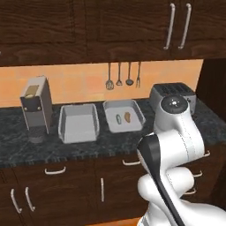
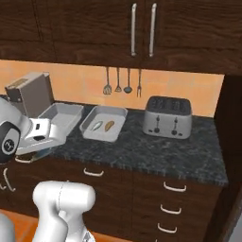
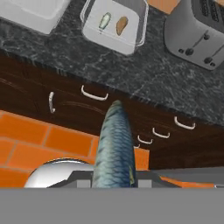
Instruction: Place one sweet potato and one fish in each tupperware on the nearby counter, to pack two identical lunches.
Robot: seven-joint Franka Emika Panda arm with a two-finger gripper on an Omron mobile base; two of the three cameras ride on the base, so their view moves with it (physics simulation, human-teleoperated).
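A slim blue-grey fish (image 3: 114, 146) rises out of the bottom of the hand view, the grey fingertips visible on either side of its base; the gripper is clenched on it, held out in front of the dark wooden drawers (image 3: 87, 109) and above an orange tiled floor (image 3: 30, 135). In the right base view the white hand (image 2: 42, 132) sits at the left edge, level with the front lip of the counter (image 2: 156, 151), and its jaws are hidden behind its own body. In the left base view the arm's white bulk covers the right-hand drawers and part of the counter's front edge.

Two grey tubs stand side by side on the black marbled counter, near but apart. The right tub (image 1: 108, 121) already holds a small greenish fish (image 1: 118, 118) and an orange-brown sweet potato (image 1: 127, 117), lying next to each other near its middle. The left tub (image 1: 66, 128) has a bare floor. A coffee machine (image 1: 36, 108) stands to the left of the tubs, a toaster (image 2: 168, 116) to the right, with open worktop between the toaster and the right tub and along the front edge. Four utensils (image 1: 123, 76) hang on the wall above the right tub.
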